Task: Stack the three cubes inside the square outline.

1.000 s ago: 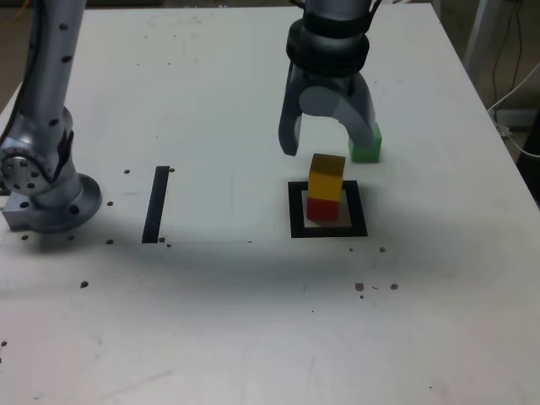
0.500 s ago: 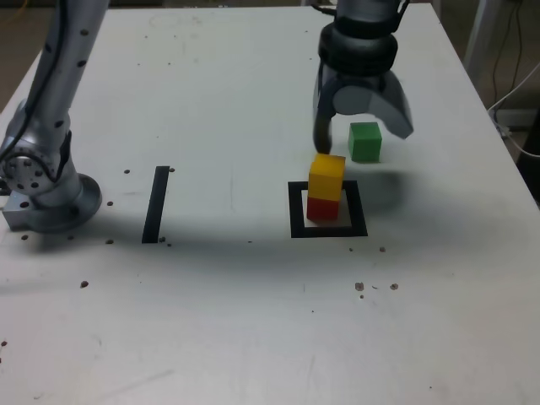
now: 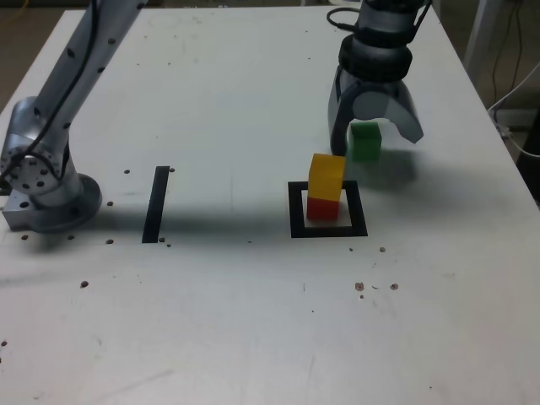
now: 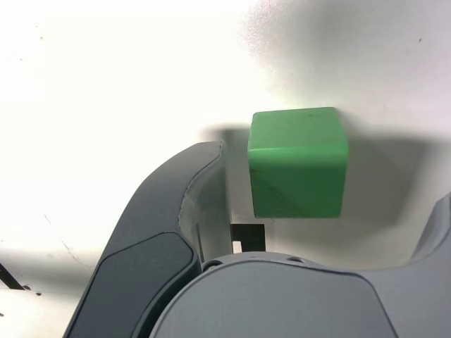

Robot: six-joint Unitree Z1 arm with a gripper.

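Arm base and lower link: at the exterior view's left, the base [image 3: 55, 211] keeps its place; the link [image 3: 80, 84] above it now leans more toward the exterior view's right than a second ago.
Black tape strip: flat on the desk [image 3: 211, 329], right of the base; the strip [image 3: 156, 204] is unchanged.
Square outline: the black frame [image 3: 297, 211] has not shifted.
Red cube: inside the outline, the red cube [image 3: 322, 209] carries the yellow one, as before.
Yellow cube: on top of the red, the yellow cube [image 3: 326, 177] has not moved.
Hand: spread wide, pinching nothing; the hand [image 3: 377, 145] has travelled from above the stack toward the exterior view's right and now hovers about the green cube. One fingertip appears close to the yellow cube's top; they do not touch.
Green cube: on the desk outside the outline, behind and right of the stack; the green cube [image 4: 297, 165] has stayed put. The wrist view shows it ahead of the opening between the fingers, not gripped.
Shadow: darker now beside the green cube, at its right in the exterior view.
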